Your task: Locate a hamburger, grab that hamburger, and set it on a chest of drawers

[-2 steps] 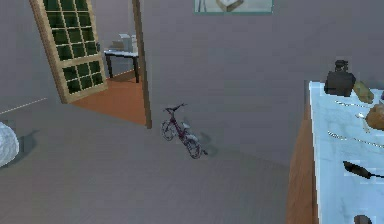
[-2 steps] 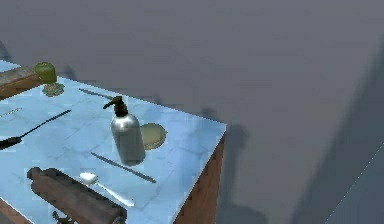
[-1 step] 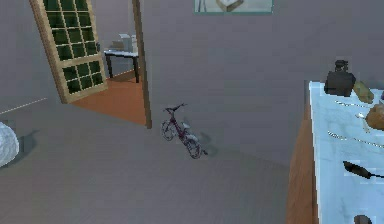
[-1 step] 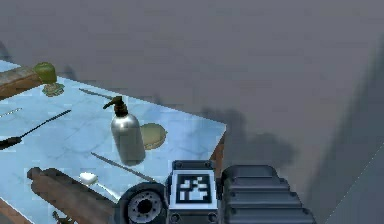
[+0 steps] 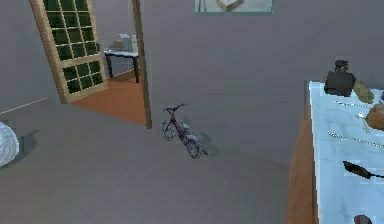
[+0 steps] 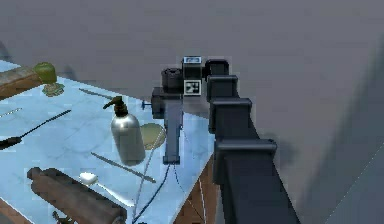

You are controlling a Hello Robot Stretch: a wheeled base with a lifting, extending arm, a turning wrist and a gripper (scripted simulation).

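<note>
Likely hamburger: tan flattish round blob (image 6: 151, 135) on pale-blue tabletop (image 6: 75, 128), just beside silver pump bottle (image 6: 124, 132). Dark two-finger gripper (image 6: 172, 153) near bottle, blob side; finger state and any hold: cannot tell. Judged light, soft, squashable; grip gently across sides.

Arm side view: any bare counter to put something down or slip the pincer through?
Best bare tabletop: the patch between the pump bottle and the long dark utensil. Crowded toward the near edge, with rolling pin and spoon, and around the pincer, where a yellowish round thing lies by the bottle.
</note>
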